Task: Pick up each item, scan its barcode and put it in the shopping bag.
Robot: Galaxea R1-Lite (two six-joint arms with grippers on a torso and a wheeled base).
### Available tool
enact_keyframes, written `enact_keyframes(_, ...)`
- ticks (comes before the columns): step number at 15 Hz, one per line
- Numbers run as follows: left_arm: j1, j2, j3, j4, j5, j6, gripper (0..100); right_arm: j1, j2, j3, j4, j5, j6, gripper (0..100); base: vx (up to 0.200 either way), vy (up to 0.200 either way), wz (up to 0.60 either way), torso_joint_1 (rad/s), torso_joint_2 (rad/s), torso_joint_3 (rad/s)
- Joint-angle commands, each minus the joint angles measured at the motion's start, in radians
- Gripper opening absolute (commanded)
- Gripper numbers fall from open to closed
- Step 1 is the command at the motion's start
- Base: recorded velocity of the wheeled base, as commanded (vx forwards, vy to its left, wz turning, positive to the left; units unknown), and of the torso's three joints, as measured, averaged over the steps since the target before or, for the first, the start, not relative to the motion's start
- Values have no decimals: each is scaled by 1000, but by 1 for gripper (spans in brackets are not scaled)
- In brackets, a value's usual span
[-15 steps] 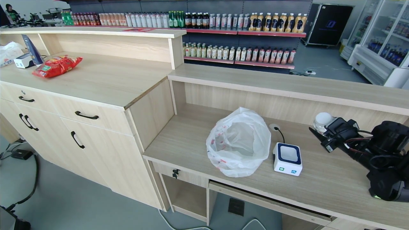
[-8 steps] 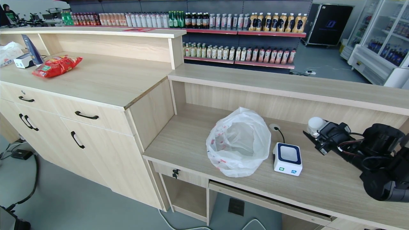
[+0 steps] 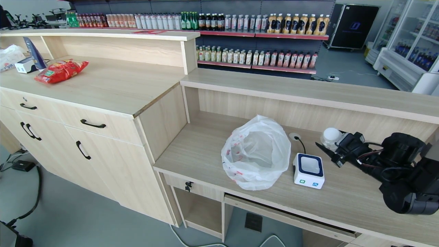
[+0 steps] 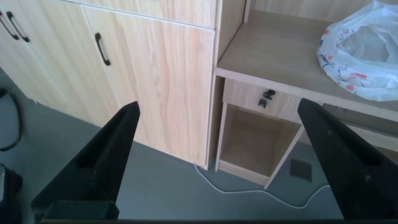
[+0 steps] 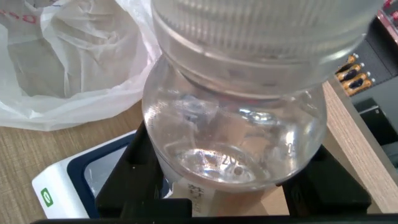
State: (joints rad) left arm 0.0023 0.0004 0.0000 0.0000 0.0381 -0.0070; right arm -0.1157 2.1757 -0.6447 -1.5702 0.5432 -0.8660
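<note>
My right gripper (image 3: 328,146) is shut on a clear bottle (image 3: 331,136) with a white cap, held well above the lower counter (image 3: 202,151) to the right of the scanner. In the right wrist view the bottle (image 5: 236,124) sits between the black fingers, with the scanner (image 5: 81,180) and the bag (image 5: 68,62) beyond it. The white, blue-rimmed scanner (image 3: 308,170) stands beside the open white plastic shopping bag (image 3: 255,152). My left gripper (image 4: 217,106) hangs open over the floor in front of the cabinets, with the bag (image 4: 364,50) farther off.
A red snack packet (image 3: 61,70) and a small white device (image 3: 25,64) lie on the higher counter at far left. The raised back ledge (image 3: 308,92) runs behind the bag and scanner. A cable comes out of a hole (image 3: 294,136) behind the scanner.
My right gripper has carried the bottle leftward, closer to the scanner. The bag and the scanner have stayed put.
</note>
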Motion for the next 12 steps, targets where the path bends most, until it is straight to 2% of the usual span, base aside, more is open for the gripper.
enact_keyframes(1,1,0,0,0,0,-1,100,1,7,0,-1,9,10,0,0,0,0,0,0,0)
enact_keyframes(12,1,0,0,0,0,-1,100,-9,36,-24,-1,14,45,0,0,0,0,0,0,0)
